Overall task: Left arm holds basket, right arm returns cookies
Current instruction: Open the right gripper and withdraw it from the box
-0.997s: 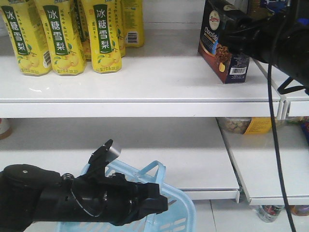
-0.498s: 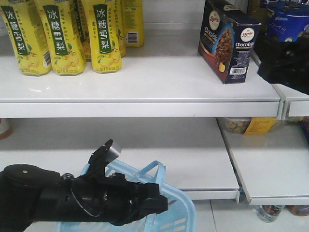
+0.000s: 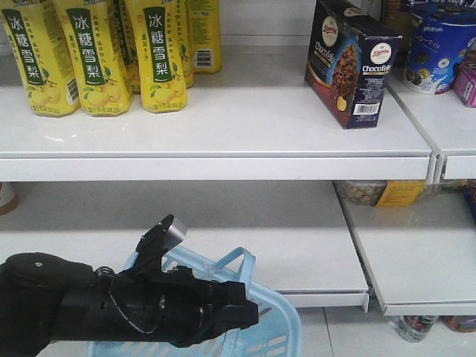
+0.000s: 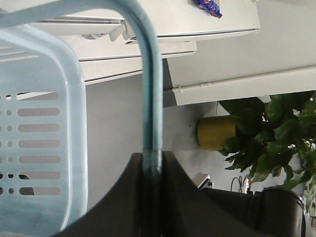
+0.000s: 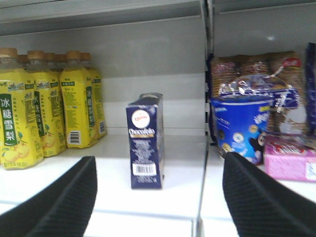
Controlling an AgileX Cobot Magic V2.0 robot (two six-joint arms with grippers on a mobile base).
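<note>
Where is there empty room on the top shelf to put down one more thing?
The widest bare patch on the top shelf lies between the yellow bottles and the cookies. The shelf's front edge is bare too. Right of the cookies it is crowded: a blue tub and a pink pack.

This is a shop aisle. White retail shelves carry rows of identical yellow pear-drink bottles, a Chocofello cookie box, a round blue cookie tub and pink packets. A light blue shopping basket sits below the shelves.
</note>
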